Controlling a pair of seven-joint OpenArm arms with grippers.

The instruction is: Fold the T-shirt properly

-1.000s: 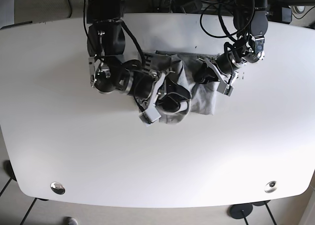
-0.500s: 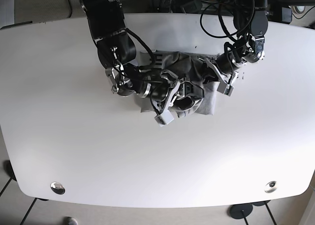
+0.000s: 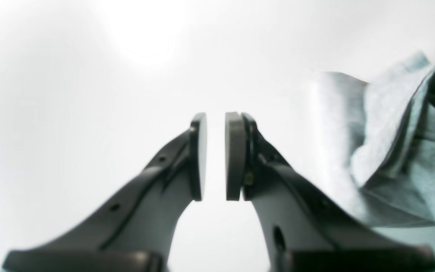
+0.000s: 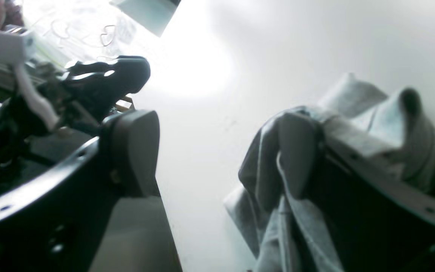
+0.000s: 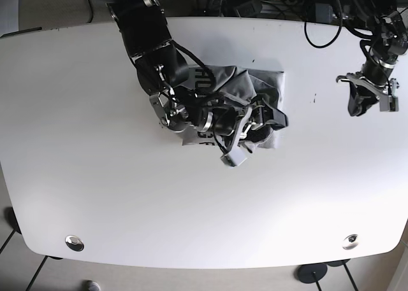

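The grey T-shirt (image 5: 264,87) lies bunched at the back middle of the white table (image 5: 127,208). My right gripper (image 5: 258,133) reaches across it from the left to its right part. In the right wrist view this gripper (image 4: 217,151) is open wide. Shirt fabric (image 4: 372,113) lies behind one of its fingers (image 4: 296,151); the other finger (image 4: 134,151) is bare. My left gripper (image 5: 363,103) is off the shirt at the table's far right. In the left wrist view it (image 3: 215,151) is nearly closed on nothing, with the shirt (image 3: 410,151) to its right.
Cables and equipment (image 5: 255,1) crowd the table's back edge. Two round metal fittings (image 5: 75,242) (image 5: 350,241) sit near the front corners. A small dark mark (image 5: 314,99) is on the table between the shirt and my left gripper.
My left gripper has let go of the shirt and pulled away to the far right. My right gripper has moved further right across the shirt and opened.
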